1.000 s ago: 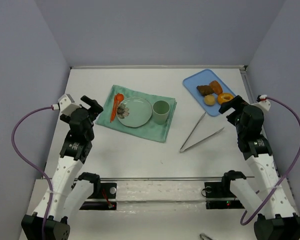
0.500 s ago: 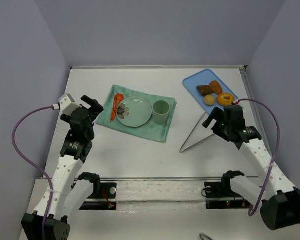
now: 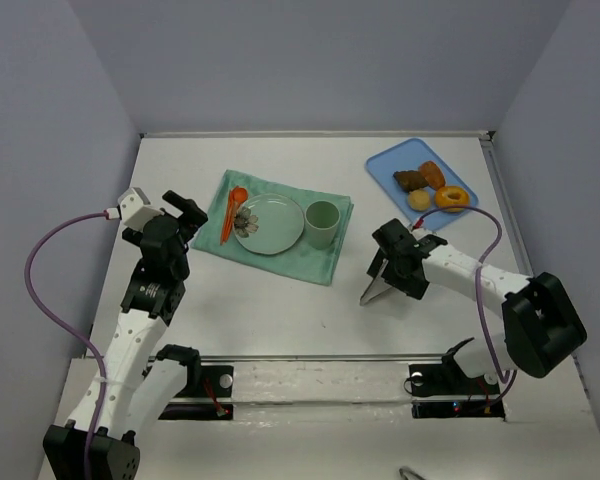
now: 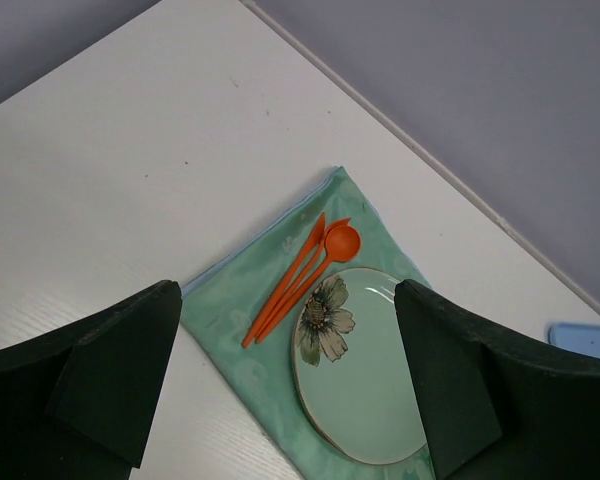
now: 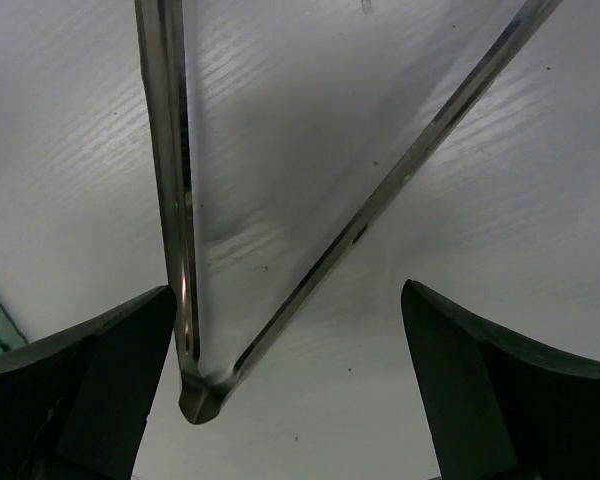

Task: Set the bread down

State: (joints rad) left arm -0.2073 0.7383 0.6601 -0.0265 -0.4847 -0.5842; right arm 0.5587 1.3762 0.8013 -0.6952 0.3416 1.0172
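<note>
The bread (image 3: 418,200), a small round golden-yellow bun, lies on the blue tray (image 3: 382,165) at the back right, beside an orange ring doughnut (image 3: 451,197) and a dark brown piece (image 3: 410,180). The green plate (image 3: 268,223) sits on a green cloth; it also shows in the left wrist view (image 4: 370,380). My right gripper (image 3: 388,272) is open and low over metal tongs (image 3: 370,293) on the table. In the right wrist view my right gripper (image 5: 290,385) has its jaws either side of the tongs' hinge end (image 5: 200,398), not touching. My left gripper (image 3: 185,213) is open and empty left of the cloth.
A green cup (image 3: 322,224) stands on the cloth (image 3: 325,262) right of the plate. An orange spoon and fork (image 3: 232,210) lie left of the plate, also seen in the left wrist view (image 4: 305,270). An orange-brown pastry (image 3: 433,173) is on the tray. Grey walls enclose the table.
My right arm has swung left and down, from beside the blue tray to over the tongs. The left arm has not moved.
</note>
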